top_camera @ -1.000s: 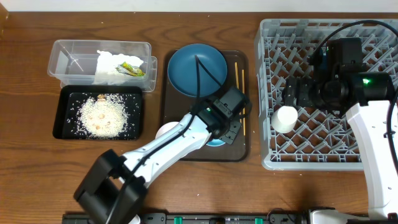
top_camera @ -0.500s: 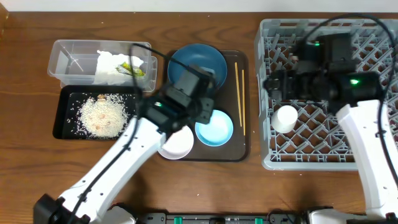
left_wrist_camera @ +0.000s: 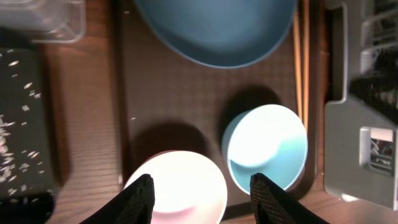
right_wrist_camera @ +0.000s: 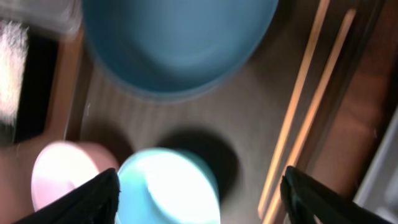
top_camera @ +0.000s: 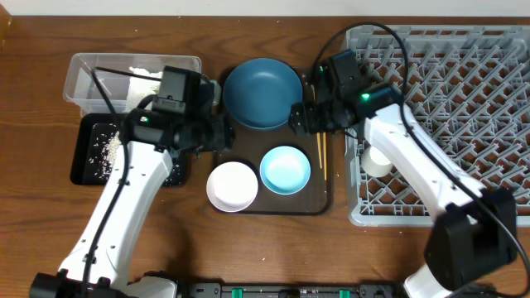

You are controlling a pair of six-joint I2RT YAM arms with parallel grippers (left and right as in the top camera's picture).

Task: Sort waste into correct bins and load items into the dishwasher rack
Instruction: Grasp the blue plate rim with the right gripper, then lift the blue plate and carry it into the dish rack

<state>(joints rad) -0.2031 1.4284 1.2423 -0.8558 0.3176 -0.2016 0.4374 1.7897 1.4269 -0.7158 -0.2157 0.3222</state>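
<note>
Two arms hang over the table's middle, both grippers empty, the left half open and the right open wider. Biggest is the grey dishwasher rack (top_camera: 414, 217) on the right, a small white cup (top_camera: 378, 160) standing near its left wall. Beside it lies the brown serving tray (top_camera: 265, 142), carrying the dark blue plate (top_camera: 262, 93) at the far end. At the left sit the clear tub (top_camera: 95, 83) and, nearer, the black tray (top_camera: 83, 170) scattered with rice (top_camera: 103, 145). The left gripper (left_wrist_camera: 205, 196) hovers above the serving tray's left side; in its wrist view the white bowl (left_wrist_camera: 177, 186) lies under its left finger and the light blue bowl (left_wrist_camera: 267, 146) just ahead of its right finger. The right gripper (right_wrist_camera: 199, 199) hovers near the plate's right edge, the light blue bowl between its fingers and the chopsticks (right_wrist_camera: 308, 106) towards its right finger
</note>
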